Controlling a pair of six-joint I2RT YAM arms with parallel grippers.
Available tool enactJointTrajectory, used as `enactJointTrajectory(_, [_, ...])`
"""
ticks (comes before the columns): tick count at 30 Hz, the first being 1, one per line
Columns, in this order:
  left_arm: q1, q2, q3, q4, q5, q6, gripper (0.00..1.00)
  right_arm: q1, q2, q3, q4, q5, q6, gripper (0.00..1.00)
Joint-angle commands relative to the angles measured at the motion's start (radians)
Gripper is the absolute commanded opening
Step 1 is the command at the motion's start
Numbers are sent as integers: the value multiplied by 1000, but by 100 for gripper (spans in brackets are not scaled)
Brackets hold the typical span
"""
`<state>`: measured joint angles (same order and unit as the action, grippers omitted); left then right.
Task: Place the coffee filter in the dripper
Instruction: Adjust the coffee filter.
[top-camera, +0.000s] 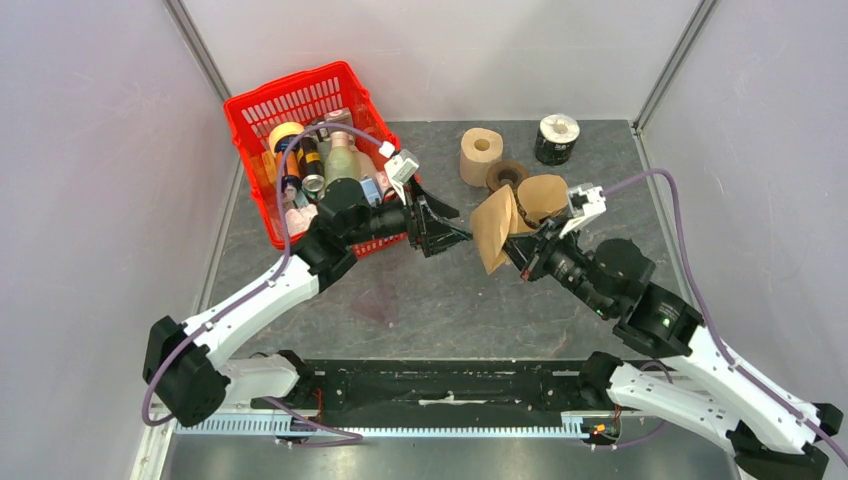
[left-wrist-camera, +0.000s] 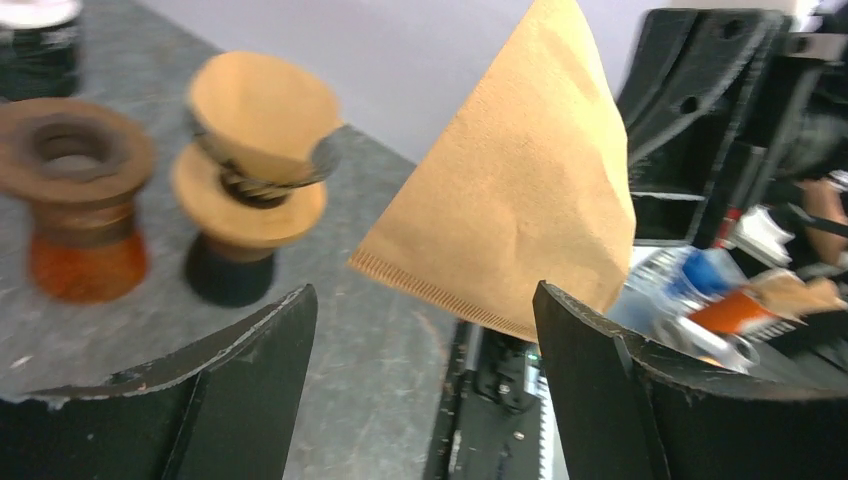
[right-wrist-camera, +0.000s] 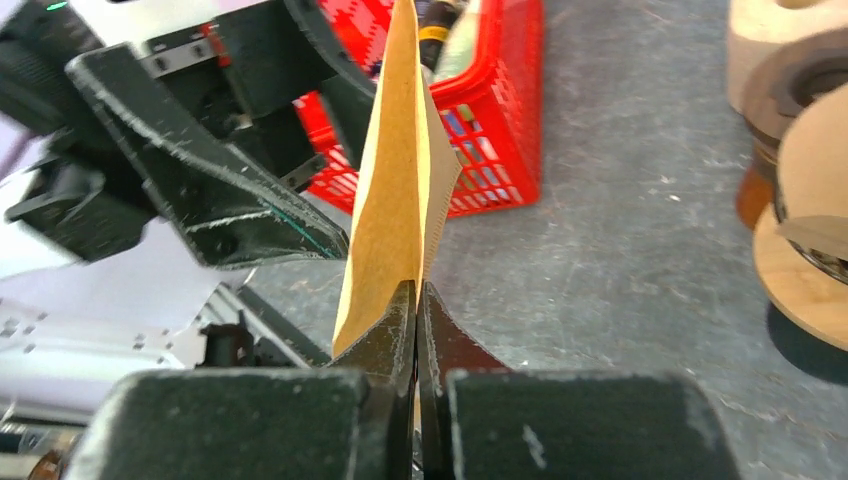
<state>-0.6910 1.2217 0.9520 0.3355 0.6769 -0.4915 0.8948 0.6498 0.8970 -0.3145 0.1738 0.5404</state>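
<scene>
Currently right end effector (right-wrist-camera: 415, 300) clenches the coffee filter (right-wrist-camera: 395, 170) by its edge, left end effector (left-wrist-camera: 422, 300) released; folded flat, it may crumple against the dripper (left-wrist-camera: 250, 195).

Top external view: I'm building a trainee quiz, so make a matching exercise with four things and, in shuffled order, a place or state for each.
Things:
1. coffee filter
2. left gripper
3. right gripper
4. red basket

Places or states:
A. back left, full of items
B. jaws apart, empty
C. shut, gripping something
D. held in the air

Pairs: 1-D, 2-B, 3-C, 4-A
</scene>
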Motion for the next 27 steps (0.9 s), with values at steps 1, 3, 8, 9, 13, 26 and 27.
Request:
enactJointTrajectory(1, [-5, -51, 41, -209, -246, 162, 87, 3, 144, 118, -201, 161, 53, 0])
enactJointTrajectory(3, [-17, -61, 40, -211, -243, 157, 87, 3, 230, 187, -279, 198, 61, 0])
enactJointTrajectory(8, [-85, -84, 43, -212, -332, 151, 88, 4, 357, 256, -322, 213, 72, 0])
enactJointTrajectory(9, [-111, -86, 42, -215, -373, 158, 88, 4, 369, 262, -325, 224, 76, 0])
enactJointTrajectory(13, [-195, -69, 69, -278, -661, 211, 88, 4, 393, 271, -324, 231, 83, 0])
enactJointTrajectory(26, [-289, 42, 121, -301, -826, 261, 89, 5, 412, 266, -294, 225, 91, 0])
enactJointTrajectory(27, [-293, 46, 118, -295, -835, 263, 89, 4, 413, 265, -292, 218, 90, 0])
